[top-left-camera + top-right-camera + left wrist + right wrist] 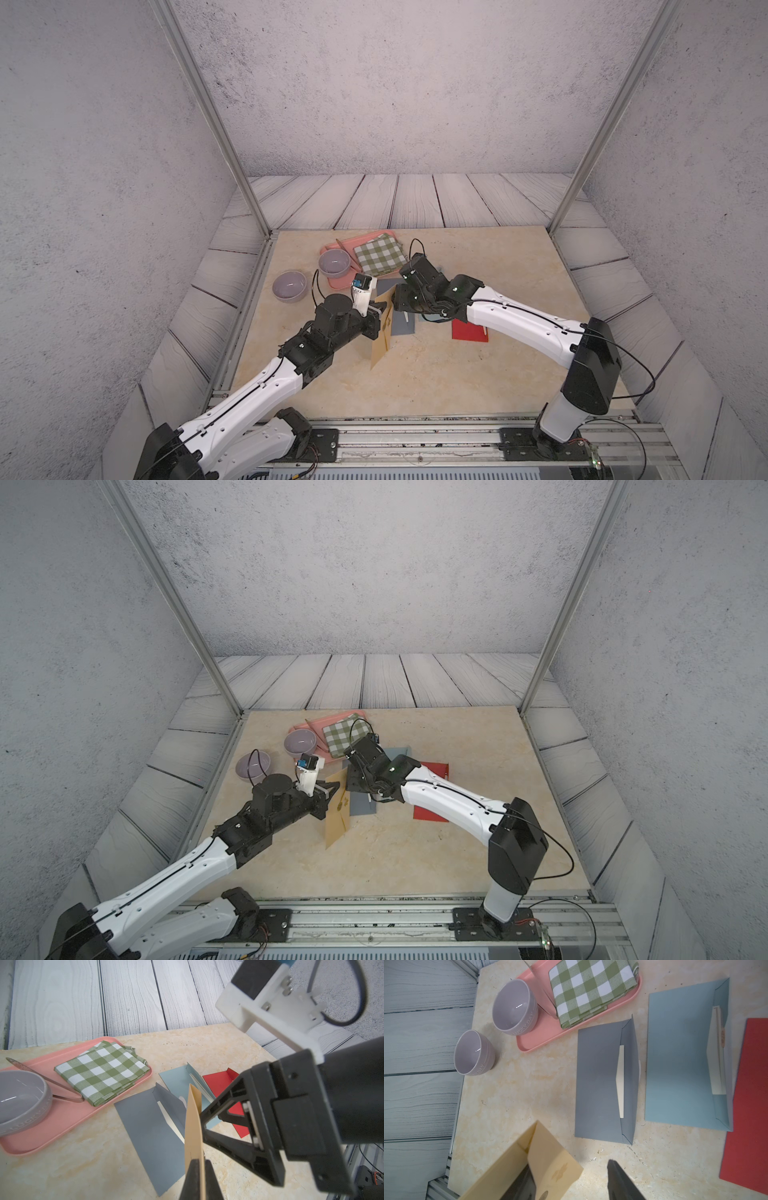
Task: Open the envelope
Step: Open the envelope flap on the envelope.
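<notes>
Beige marble-pattern tabletop [457,374], pink tray [542,1039] far left, grey bowl [289,285] just left of it, grey envelope [598,1084], light-blue envelope [679,1059], red envelope [749,1105] flat mid-table.

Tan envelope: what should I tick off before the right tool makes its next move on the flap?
1. Hold: left tool shut on the tan envelope: ok.
2. Pose: envelope held upright, not flat: ok.
3. Opening: flap lifted off the body: ok.
4. Placement: flap sits between the open fingers of the right tool: ok.
5. Pinch: right tool closed on the flap: not ok, a gap shows.
6. Support: envelope's lower edge touching the table: cannot tell.
</notes>
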### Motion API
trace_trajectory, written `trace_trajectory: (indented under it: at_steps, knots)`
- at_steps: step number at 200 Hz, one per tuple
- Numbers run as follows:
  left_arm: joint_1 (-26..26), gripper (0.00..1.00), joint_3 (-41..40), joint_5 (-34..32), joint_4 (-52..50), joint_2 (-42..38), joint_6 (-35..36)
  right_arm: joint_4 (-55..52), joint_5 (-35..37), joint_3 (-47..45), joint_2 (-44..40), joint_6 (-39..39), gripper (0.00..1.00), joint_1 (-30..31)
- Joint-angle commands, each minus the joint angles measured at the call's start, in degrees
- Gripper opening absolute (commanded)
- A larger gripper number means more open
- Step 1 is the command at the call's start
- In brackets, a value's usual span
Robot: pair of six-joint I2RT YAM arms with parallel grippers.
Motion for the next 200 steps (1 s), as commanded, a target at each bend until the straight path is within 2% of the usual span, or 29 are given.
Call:
trace_trajectory:
  at_steps: [1, 43, 104, 200]
  knots:
    - [0.03, 0.0, -0.18, 1.66, 3.02, -0.45, -0.4, -2.8, -1.06, 1.68, 2.47, -1.76, 0.56, 0.06]
    - [-0.02, 0.0, -0.46, -0.32, 3.09, -1.01, -1.03, -3.71, -0.44, 2.56, 3.11, -2.89, 0.49, 0.15]
    - [-0.02, 0.0, -0.53, -1.58, 3.83, -1.04, -1.81, -1.58, -6.59, 2.35, 4.45, -4.05, 0.48, 0.62]
    - [-0.01, 0.0, -1.46, -2.17, 3.36, -2.28, -2.23, -2.29, -5.3, 2.24, 5.19, -2.72, 0.48, 0.68]
